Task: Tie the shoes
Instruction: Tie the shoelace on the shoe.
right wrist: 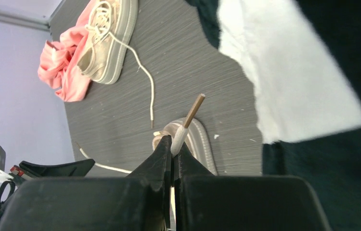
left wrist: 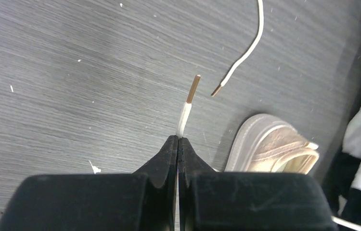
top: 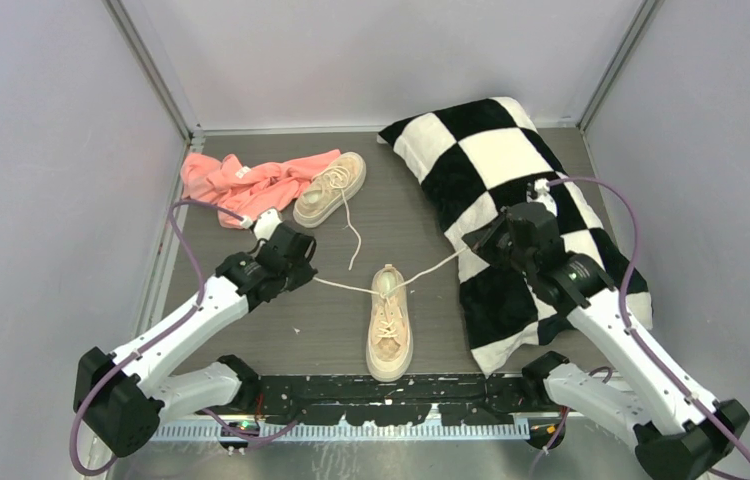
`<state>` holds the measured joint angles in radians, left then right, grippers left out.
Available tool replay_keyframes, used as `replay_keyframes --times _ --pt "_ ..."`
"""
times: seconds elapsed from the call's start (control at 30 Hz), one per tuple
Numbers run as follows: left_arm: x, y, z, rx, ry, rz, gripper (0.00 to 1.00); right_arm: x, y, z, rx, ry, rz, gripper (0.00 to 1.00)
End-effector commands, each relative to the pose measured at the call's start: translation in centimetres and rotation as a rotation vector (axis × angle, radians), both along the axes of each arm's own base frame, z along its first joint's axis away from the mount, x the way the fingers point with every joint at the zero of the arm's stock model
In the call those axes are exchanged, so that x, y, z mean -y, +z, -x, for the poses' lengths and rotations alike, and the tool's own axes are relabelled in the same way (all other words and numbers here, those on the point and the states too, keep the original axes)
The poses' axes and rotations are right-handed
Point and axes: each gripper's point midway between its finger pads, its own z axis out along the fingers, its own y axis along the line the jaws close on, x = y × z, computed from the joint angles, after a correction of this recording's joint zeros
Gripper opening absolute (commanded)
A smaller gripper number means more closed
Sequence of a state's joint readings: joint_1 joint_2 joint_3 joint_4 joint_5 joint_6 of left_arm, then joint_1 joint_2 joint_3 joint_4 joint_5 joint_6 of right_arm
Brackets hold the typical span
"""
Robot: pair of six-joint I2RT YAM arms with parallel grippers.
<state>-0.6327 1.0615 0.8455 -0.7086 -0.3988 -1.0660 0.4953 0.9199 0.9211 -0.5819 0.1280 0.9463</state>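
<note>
Near shoe (top: 389,325) sits mid-table (top: 421,200) between the two arms, toe apparently toward the arm bases. Far shoe (top: 331,188) lies at the back left against the pink cloth (top: 236,180), laces loose, one end trailing toward the near shoe. Neither shoe is tied.

Left gripper (top: 303,268) is clamped fully on the left lace end (left wrist: 183,118), just behind the aglet (left wrist: 193,89), which is left poking out past the tips. Right gripper (top: 496,240) is pinched the same way on the right lace end (right wrist: 179,135), brown tip exposed.

Both ends are drawn out sideways from the top eyelets, so a shallow taut V is formed across the near shoe. Judged reason: slack is taken out and the two ends are kept apart and identifiable as the cross is drawn tight. The grip near the tips is judged deliberate, so that most of the lace length is kept free for the knot.

Pose: the left arm is reached forward and low, wrist set left of the shoe's top, just short of the pink cloth. The right arm is extended up over the near edge of the checkered pillow (top: 521,180), wrist carried higher, so that its lace is seen rising from shoe to fingers.

Next step is judged to be pulling the crossed ends tight, then letting go; the shoe could be dragged if tension is uneven.
</note>
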Motion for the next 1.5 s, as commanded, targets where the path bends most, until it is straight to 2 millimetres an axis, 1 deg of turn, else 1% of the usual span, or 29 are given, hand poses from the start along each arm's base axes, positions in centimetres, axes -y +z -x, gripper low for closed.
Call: replay_keyframes --times 0.0,0.1,0.23,0.33,0.47,0.57,0.6,0.67,0.73,0.87,0.93,0.97,1.03,1.27,1.37,1.47 --pt "1.4 0.3 0.1 0.024 -0.124 0.024 0.01 3.6 -0.4 1.1 0.024 -0.11 0.094 0.01" --pt "1.4 -0.5 0.7 -0.016 -0.177 -0.013 0.01 4.5 -1.6 1.9 -0.012 -0.129 0.122 0.01" --pt "0.0 -2.2 1.5 -0.073 -0.164 -0.088 0.01 6.2 -3.8 3.0 -0.056 -0.181 0.179 0.0" --pt "-0.8 -4.1 2.2 -0.121 -0.135 -0.1 0.01 7.7 -5.7 3.7 -0.082 -0.221 0.244 0.0" --pt "-1.1 -7.2 3.2 -0.183 -0.113 -0.096 0.0 9.1 -7.9 4.3 -0.117 -0.243 0.318 0.01" --pt "-0.9 -9.0 3.4 -0.203 -0.123 -0.091 0.01 9.8 -8.6 4.4 -0.122 -0.257 0.352 0.01" --pt "-0.7 -9.0 3.3 -0.208 -0.128 -0.094 0.0 9.9 -8.5 4.4 -0.119 -0.259 0.353 0.0" --pt "-0.5 -8.1 2.9 -0.202 -0.145 -0.101 0.0 10.1 -7.8 4.3 -0.102 -0.266 0.357 0.01" --pt "-0.5 -6.4 2.4 -0.169 -0.157 -0.108 0.0 10.6 -6.5 4.2 -0.075 -0.284 0.365 0.01" --pt "-1.2 -2.4 1.5 -0.082 -0.156 -0.134 0.01 12.1 -4.3 4.1 -0.024 -0.332 0.407 0.01" --pt "-1.3 -1.3 1.5 -0.057 -0.157 -0.125 0.01 12.6 -3.9 4.2 -0.021 -0.347 0.426 0.01" --pt "-1.4 -1.1 1.5 -0.047 -0.156 -0.118 0.0 12.7 -4.0 4.3 -0.023 -0.348 0.435 0.01" --pt "-1.6 -1.5 1.6 -0.054 -0.151 -0.116 0.01 12.9 -4.6 4.5 -0.039 -0.348 0.449 0.01" --pt "-3.6 -5.6 3.1 -0.155 -0.093 -0.136 0.01 13.5 -6.5 5.8 -0.077 -0.363 0.451 0.01" --pt "-4.4 -7.3 3.7 -0.191 -0.056 -0.141 0.0 13.1 -7.6 5.5 -0.09 -0.346 0.445 0.01" --pt "-4.8 -8.6 4.1 -0.216 -0.026 -0.146 0.01 13.3 -7.8 5.3 -0.111 -0.351 0.477 0.0"
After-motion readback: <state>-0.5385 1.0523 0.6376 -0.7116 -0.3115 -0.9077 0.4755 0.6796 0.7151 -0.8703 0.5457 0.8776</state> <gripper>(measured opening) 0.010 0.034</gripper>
